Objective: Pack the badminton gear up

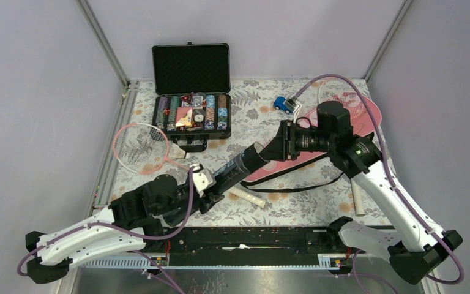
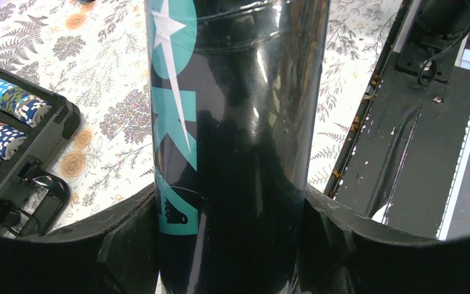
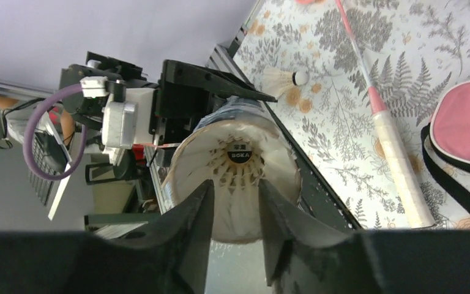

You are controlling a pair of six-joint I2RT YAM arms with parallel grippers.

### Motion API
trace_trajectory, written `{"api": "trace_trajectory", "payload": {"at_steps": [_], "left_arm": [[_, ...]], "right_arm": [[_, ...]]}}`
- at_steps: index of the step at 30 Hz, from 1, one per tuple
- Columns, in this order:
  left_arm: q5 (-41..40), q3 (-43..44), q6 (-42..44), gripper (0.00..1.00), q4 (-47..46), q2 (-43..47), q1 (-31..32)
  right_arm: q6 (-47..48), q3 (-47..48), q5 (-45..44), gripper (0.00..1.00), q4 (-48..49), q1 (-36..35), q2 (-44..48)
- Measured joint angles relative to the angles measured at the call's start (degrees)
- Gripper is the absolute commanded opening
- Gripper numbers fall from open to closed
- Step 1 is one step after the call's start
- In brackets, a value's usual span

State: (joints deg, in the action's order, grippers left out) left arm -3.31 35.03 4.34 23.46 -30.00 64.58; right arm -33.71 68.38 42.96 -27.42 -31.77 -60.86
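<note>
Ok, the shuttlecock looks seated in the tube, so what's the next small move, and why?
Probably draw the right claw straight back from the mouth of the black tube. Its jaws stand apart, the shuttlecock sits inside the rim, and the left claw grips the tube. A loose shuttlecock lies nearby.

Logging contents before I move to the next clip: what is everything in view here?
rackets: two, pink frames, white handles; one left, one on the cover at right
racket cover: one, pink, black strap; right
tube: one, black with teal print; centre, held
shuttlecocks: two, white; one in the tube mouth, one loose on the cloth
poker chip case: one, black, open; far centre
toy car: one, blue; right of the case
left gripper: closed on the tube
right gripper: fingers apart at the tube mouth
</note>
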Motion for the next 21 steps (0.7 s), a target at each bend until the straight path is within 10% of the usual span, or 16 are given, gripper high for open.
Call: {"api": "trace_trajectory", "payload": {"at_steps": [9,21], "left_arm": [[-2.97,0.63,-4.92,0.36,-0.92,2.29,0.11],[-5.07,10.14,-16.20,0.38,-4.63,-5.86,0.11]], "right_arm": [[-0.63,3.96,-8.48,0.97,-0.13,-0.17,9.46],[-2.43,-2.36,-16.39,1.00,13.75,-0.24,22.29]]}}
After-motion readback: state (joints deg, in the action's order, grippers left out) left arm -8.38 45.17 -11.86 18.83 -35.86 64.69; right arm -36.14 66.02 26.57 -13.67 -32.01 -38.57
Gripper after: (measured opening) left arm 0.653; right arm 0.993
